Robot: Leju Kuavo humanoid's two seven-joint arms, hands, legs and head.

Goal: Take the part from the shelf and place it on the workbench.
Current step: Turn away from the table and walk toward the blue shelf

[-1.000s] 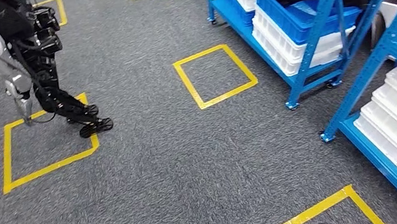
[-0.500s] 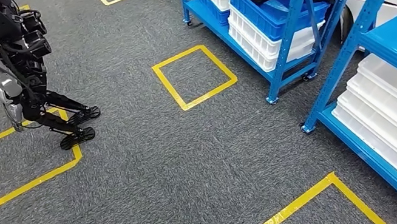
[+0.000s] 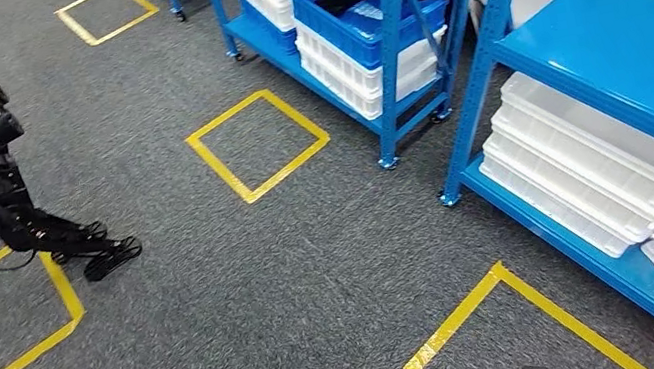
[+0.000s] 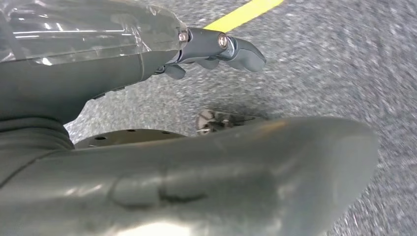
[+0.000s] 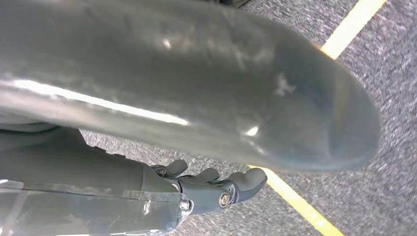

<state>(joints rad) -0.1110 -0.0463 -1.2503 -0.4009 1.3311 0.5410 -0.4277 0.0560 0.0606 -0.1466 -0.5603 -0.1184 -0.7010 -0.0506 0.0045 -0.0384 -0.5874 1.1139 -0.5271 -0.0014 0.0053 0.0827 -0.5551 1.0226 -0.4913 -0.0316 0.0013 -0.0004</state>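
View has swung right since a second ago: camera turning, not things moving. Blue shelf (image 3: pixel 605 54) now near, with white trays (image 3: pixel 584 169); part not identifiable yet. Left hand (image 4: pixel 216 46) and right hand (image 5: pixel 216 189) hang empty, fingers loosely curled, arms down for walking.

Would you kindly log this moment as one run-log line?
phase: approaching blue metal shelf | left robot hand: holds nothing | right robot hand: holds nothing | part: not yet taken
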